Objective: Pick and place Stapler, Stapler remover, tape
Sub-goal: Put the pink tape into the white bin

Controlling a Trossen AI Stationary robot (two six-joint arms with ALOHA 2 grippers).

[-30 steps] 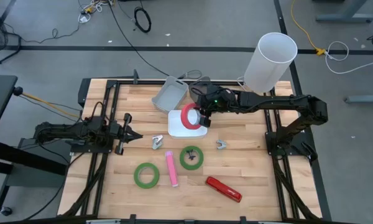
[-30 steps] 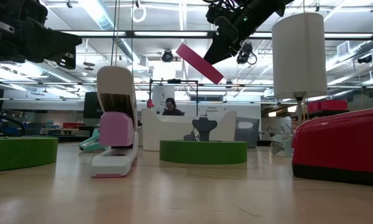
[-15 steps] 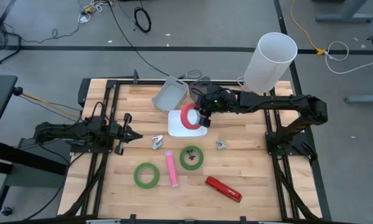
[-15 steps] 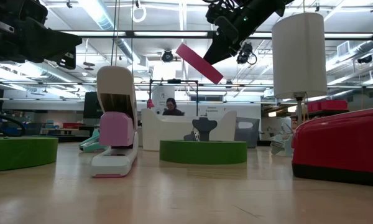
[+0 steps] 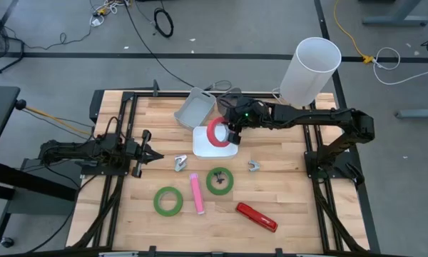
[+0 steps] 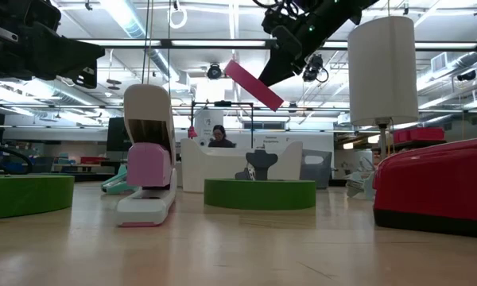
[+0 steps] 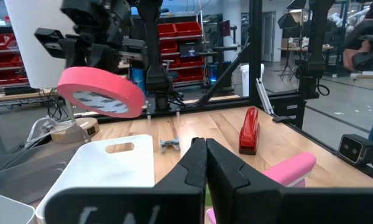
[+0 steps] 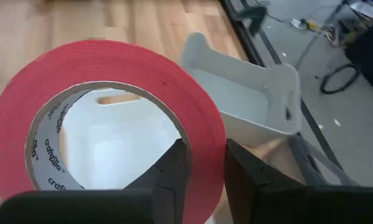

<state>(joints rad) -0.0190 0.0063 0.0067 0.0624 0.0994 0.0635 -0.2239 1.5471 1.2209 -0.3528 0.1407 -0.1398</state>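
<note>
The right tool point(image 5: 230, 135) grips the red tape point(image 5: 216, 133) by its wall — one finger inside the ring, one outside — and holds it tilted in the air. Directly below it lies a white tray point(image 5: 203, 146) (apparently empty). The left tool point(image 5: 151, 154), fingers closed on nothing, waits well apart above the counter point(image 5: 292, 207).

Between the right arm's dark fingers point(image 8: 174, 171) sat a red tape roll point(image 5: 215, 133) with a grey printed core. Under it lay a white tray point(image 5: 204, 145). Beyond the fingers the pale wood worktop point(image 5: 285, 193) carried two green tape rolls point(image 5: 168, 200), a pink stapler point(image 5: 196, 193) and a red stapler point(image 5: 257, 217).
</note>
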